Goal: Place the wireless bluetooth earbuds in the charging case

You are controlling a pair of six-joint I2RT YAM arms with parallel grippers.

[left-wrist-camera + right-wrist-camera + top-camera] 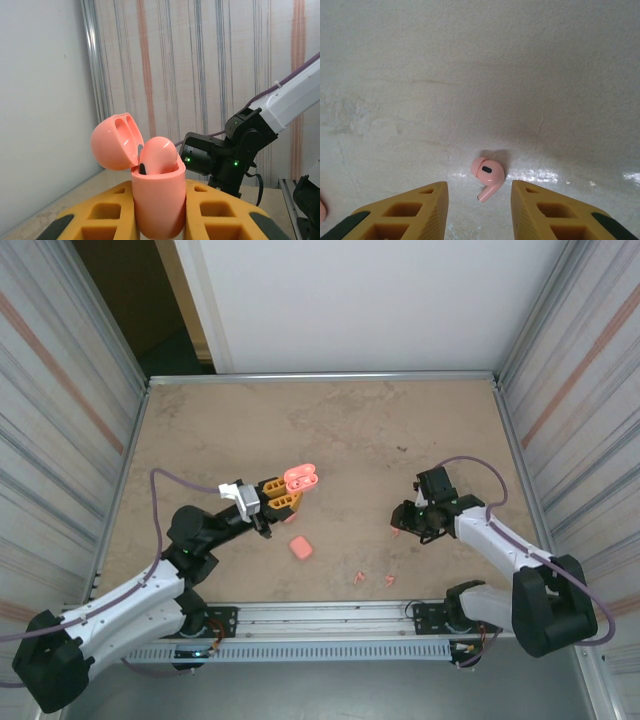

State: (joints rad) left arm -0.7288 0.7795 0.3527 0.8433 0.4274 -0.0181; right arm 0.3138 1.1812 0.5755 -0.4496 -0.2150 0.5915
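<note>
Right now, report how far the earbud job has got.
Done: left gripper holds the charging case with its lid open. In hand: right gripper straddles one earbud, not yet gripped. Left: loose earbuds lie on the table.

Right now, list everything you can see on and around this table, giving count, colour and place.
open charging case: one, salmon-pink, lid up, gripped in the left claw
closed charging cases: two, pink, lying on the table between the arms, nearer the left one
earbud: one, pink, on the table between the right claw's fingers, apart from both
loose earbuds: two, pink, on the table near the front rail
table: one, mottled beige
left claw: one, yellow fingers, shut on the open charging case
right claw: one, yellow fingers, open, low over the earbud
left arm, right arm: two, white and black, near edge
</note>
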